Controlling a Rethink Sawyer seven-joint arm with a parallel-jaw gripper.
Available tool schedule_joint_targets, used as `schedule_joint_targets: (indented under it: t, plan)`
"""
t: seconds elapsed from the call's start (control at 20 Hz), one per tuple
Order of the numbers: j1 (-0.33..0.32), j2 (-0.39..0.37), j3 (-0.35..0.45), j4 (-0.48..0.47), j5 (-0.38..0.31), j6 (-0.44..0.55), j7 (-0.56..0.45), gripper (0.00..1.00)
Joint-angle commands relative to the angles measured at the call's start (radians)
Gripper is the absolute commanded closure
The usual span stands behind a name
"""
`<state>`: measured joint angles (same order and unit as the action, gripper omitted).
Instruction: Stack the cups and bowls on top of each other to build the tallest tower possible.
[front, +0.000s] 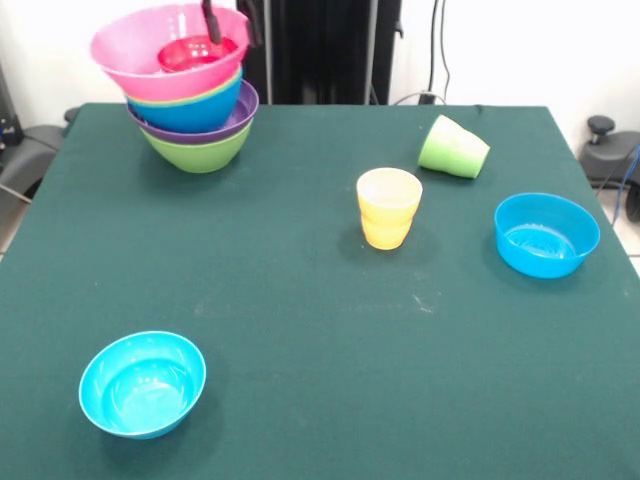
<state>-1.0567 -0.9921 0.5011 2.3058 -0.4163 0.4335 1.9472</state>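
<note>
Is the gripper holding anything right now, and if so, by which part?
It cannot be told. The gripper reaches down to the rim of the pink bowl atop the tower, one finger inside and one outside, but a grip is not visible.

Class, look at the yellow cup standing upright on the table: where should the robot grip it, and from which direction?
Grip the yellow cup at its open rim, coming straight down from above. It stands upright with the mouth up, and nothing crowds it, so one finger could probably go inside and one outside the wall.

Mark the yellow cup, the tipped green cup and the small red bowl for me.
yellow cup (388, 208), front view, on its side wall.
green cup (454, 148), front view, on its side wall.
red bowl (190, 54), front view, on its inner surface.
</note>
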Motion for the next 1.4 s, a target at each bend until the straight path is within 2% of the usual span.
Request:
schedule_joint_targets:
  t: [0.05, 0.3, 0.5, 0.7, 0.95, 1.2, 1.4]
  plan:
    - [-0.025, -0.127, 0.111, 0.003, 0.076, 0.182, -0.164, 0.00]
    - [-0.016, -0.196, 0.160, 0.000, 0.138, 0.242, -0.165, 0.00]
    - [0.012, -0.185, 0.175, -0.018, 0.145, 0.271, -0.138, 0.00]
    - [0.020, -0.164, 0.180, -0.006, 0.142, 0.247, -0.108, 0.00]
    - [0.027, -0.206, 0.211, -0.016, 0.187, 0.278, -0.112, 0.00]
    - [0.097, -0.246, 0.236, -0.083, 0.241, 0.358, -0.082, 0.00]
    - [0.183, -0.231, 0.210, -0.177, 0.234, 0.451, -0.011, 0.00]
